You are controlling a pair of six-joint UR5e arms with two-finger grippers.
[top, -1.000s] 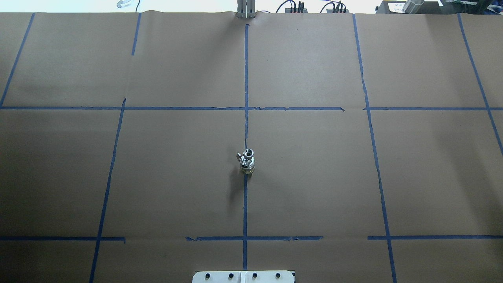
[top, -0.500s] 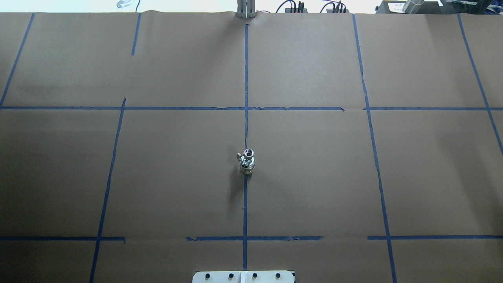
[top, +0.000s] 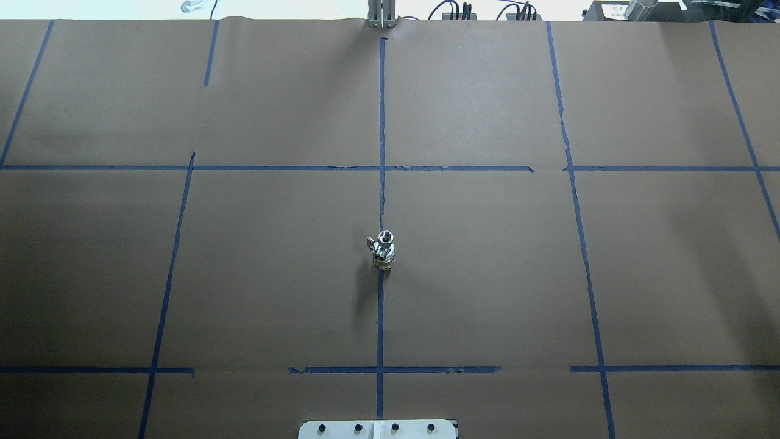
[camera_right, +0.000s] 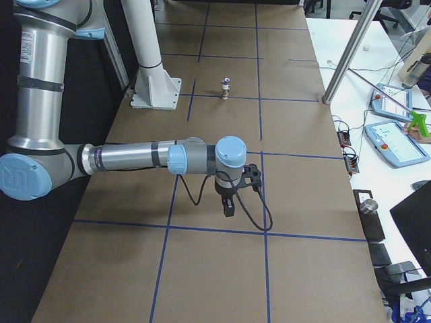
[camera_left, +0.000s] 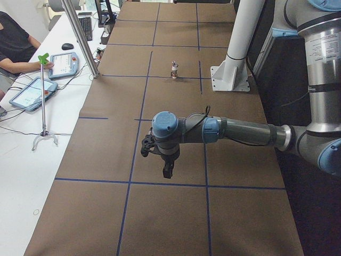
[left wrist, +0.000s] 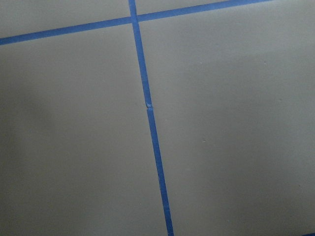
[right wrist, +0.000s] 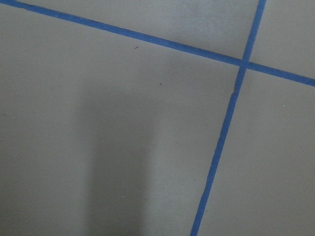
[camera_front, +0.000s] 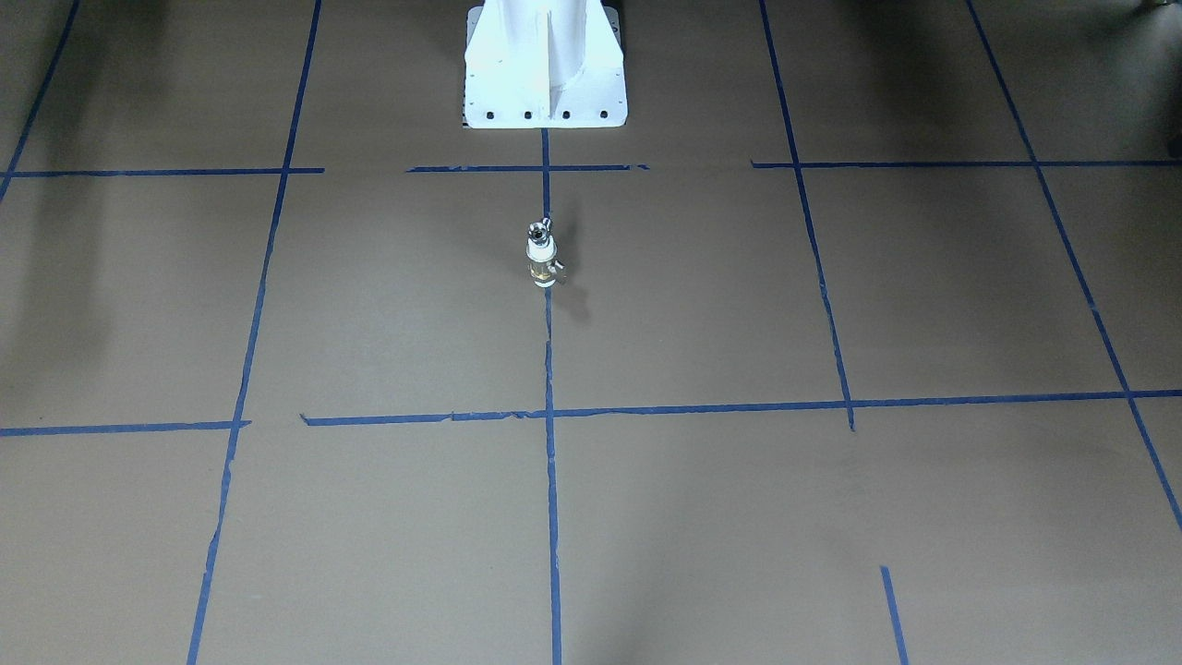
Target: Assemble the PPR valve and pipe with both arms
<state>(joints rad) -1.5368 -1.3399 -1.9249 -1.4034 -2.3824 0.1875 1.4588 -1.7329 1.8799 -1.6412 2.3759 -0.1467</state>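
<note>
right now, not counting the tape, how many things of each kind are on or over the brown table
PPR valve: 1
pipe: 1, on top of the upright valve
robot arms: 2, the left arm and the right arm
white pedestal: 1
total: 5

Brown paper table (top: 487, 274), blue tape grid (top: 381, 317), white pedestal (camera_front: 545, 65) at one edge (teach pendant (camera_left: 65, 64), keyboard (camera_left: 85, 28), mouse (camera_left: 67, 46) on side desk (camera_left: 21, 154)).

Grey arms (camera_left: 245, 132); light-blue joint caps (camera_left: 164, 124); black cables (camera_right: 270, 217)
</note>
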